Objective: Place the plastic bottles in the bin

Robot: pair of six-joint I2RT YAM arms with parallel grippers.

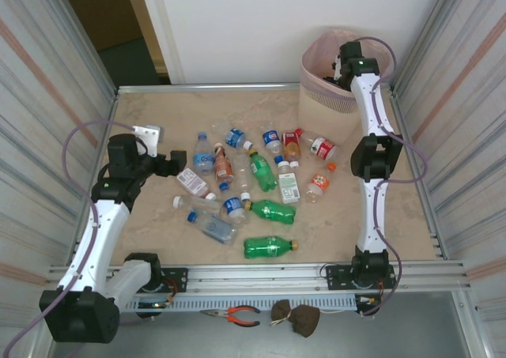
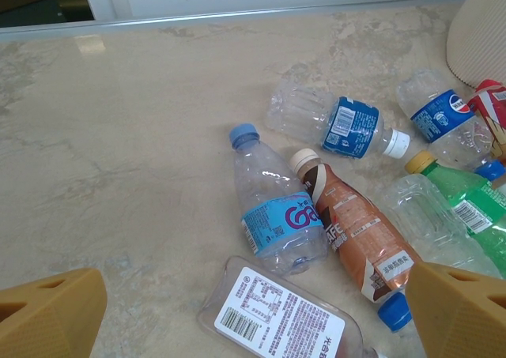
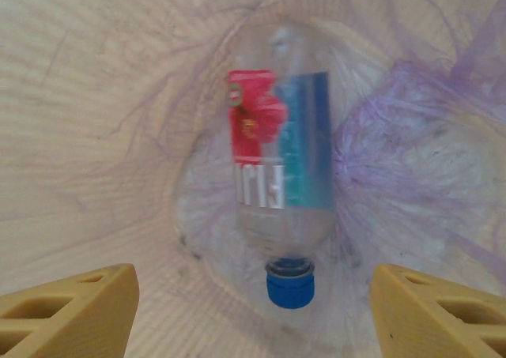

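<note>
Plastic bottles (image 1: 273, 210): crowded on table (image 1: 332, 224), one bottle (image 3: 281, 168) inside bin (image 1: 322, 96);
Right gripper (image 3: 254, 307): spread above it; risked snagging liner (image 3: 411, 137);
Left gripper (image 2: 253, 310): spread; risked nudging neighbours.

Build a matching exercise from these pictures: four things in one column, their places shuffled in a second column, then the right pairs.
Things
1. flower-label bottle
2. green bottle with orange cap
3. brown coffee bottle
4. red-handled pliers

Places
A. on the grey ledge in front of the arm bases
B. inside the bin
C. on the table, the bottle nearest the arm bases
D. on the table, beside the light-blue-label bottle

Pairs: 1-B, 2-C, 3-D, 4-A
</note>
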